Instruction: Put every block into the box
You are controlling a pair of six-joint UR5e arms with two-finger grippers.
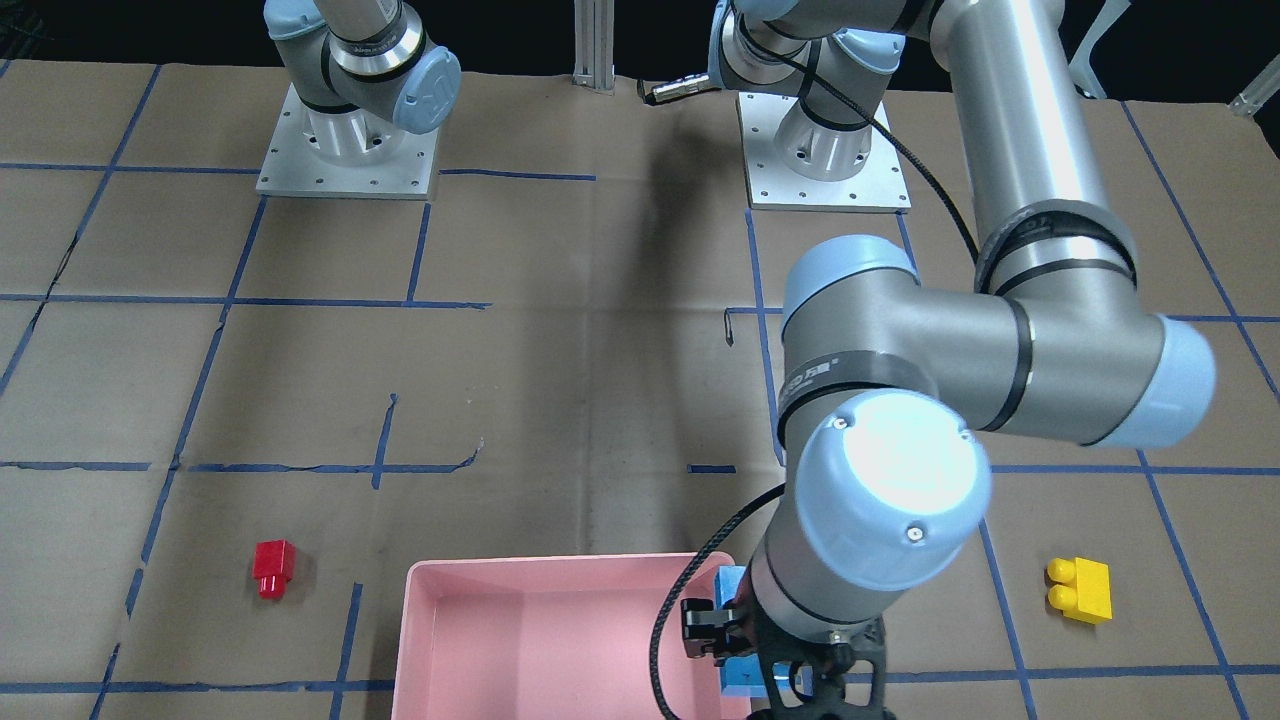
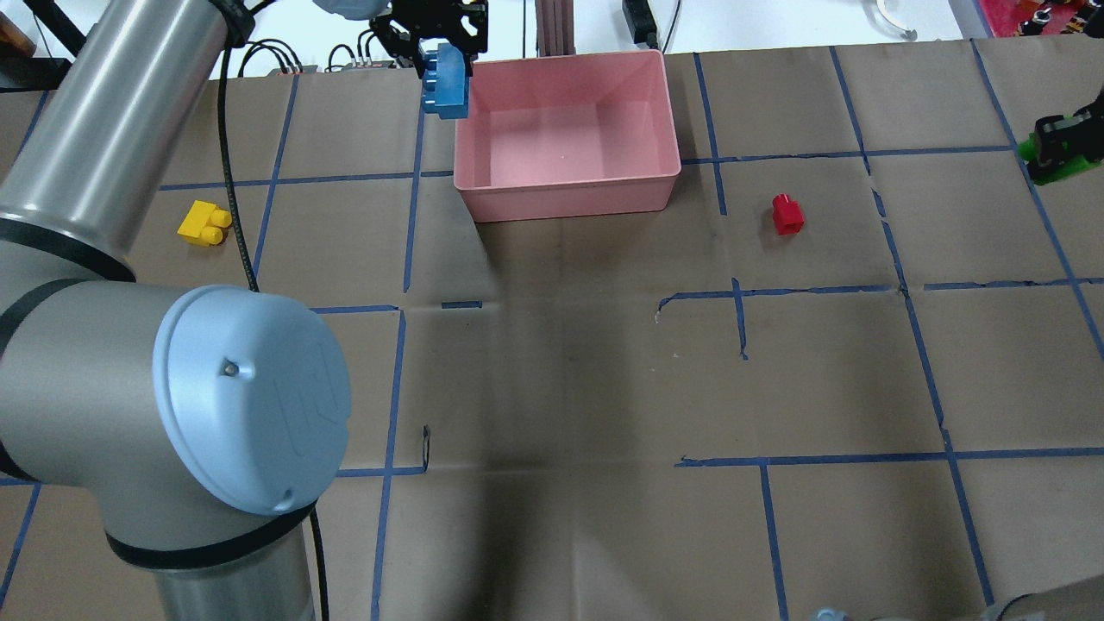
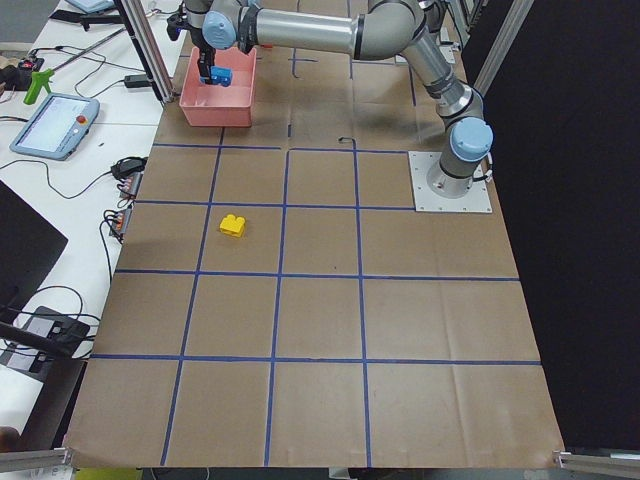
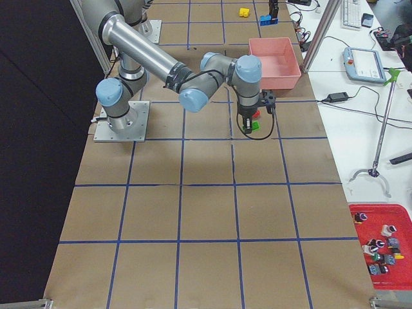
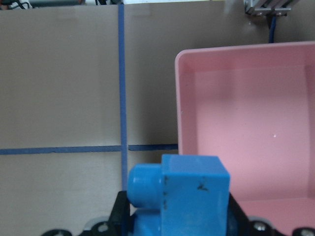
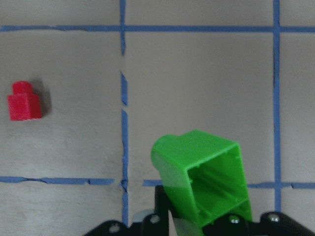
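Note:
My left gripper point(image 2: 444, 65) is shut on the blue brick point(image 2: 448, 84) and holds it in the air just left of the pink box point(image 2: 569, 185), beside its rim; the brick fills the bottom of the left wrist view point(image 5: 179, 196), with the box point(image 5: 183, 98) to its right. My right gripper point(image 2: 1063, 147) is shut on the green brick point(image 2: 1068, 168) at the right edge of the overhead view; the brick shows tilted in the right wrist view point(image 6: 204, 177). The red brick point(image 2: 787, 214) lies on the table right of the box. The yellow brick point(image 2: 203, 223) lies at the left.
The box holds nothing in these views. The left arm's big elbow point(image 2: 172, 388) covers the near left of the overhead view. A metal post point(image 2: 552, 26) and cables stand behind the box. Blue tape lines cross the brown paper table.

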